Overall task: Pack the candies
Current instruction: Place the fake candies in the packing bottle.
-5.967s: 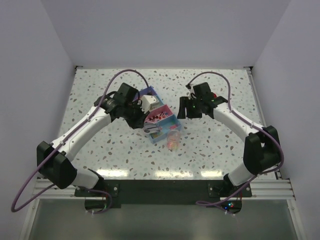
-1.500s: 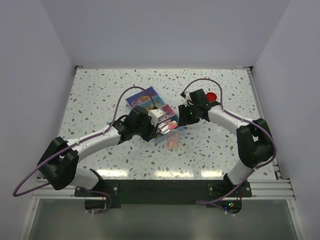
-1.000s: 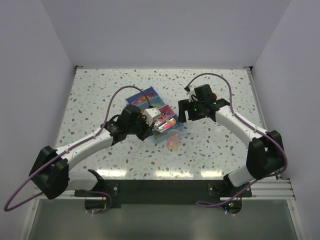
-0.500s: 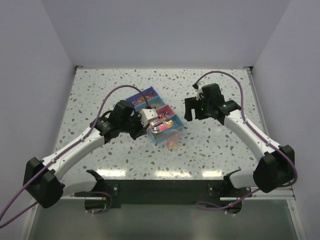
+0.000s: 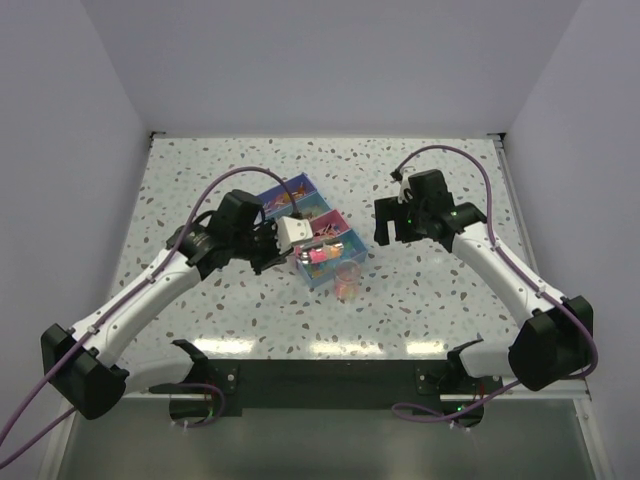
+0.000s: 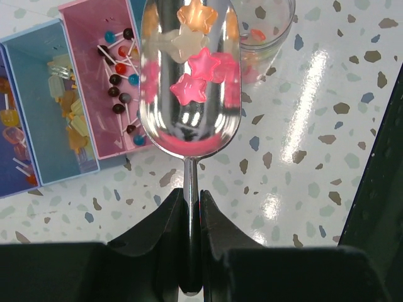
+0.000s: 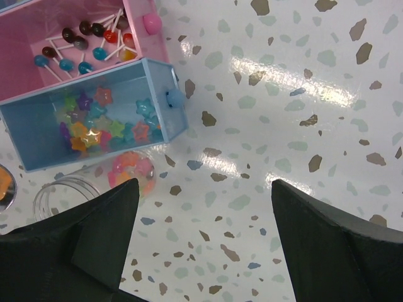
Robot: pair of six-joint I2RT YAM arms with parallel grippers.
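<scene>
My left gripper (image 6: 192, 196) is shut on the thin handle of a metal scoop (image 6: 189, 119). Its bowl carries star-shaped candies (image 6: 196, 66) in pink, orange and white. The scoop hovers beside a clear jar (image 6: 267, 34) with a few candies at its bottom, also seen from above as the jar (image 5: 347, 281). A light-blue tray (image 7: 94, 123) holds more star candies (image 7: 110, 129). My right gripper (image 7: 204, 201) is open over bare table, right of the trays, with nothing between its fingers. From above, the left gripper (image 5: 283, 240) is at the trays and the right gripper (image 5: 384, 226) is apart from them.
A pink tray of lollipops (image 7: 75, 38) adjoins the light-blue one. Further trays (image 5: 285, 197) with yellowish sweets lie behind it. The speckled table (image 5: 430, 290) is walled at the back and both sides.
The left gripper has barely moved, keeping the loaded scoop over the trays near the jar. The right arm moved right, away from the trays, and its jaws widened.
</scene>
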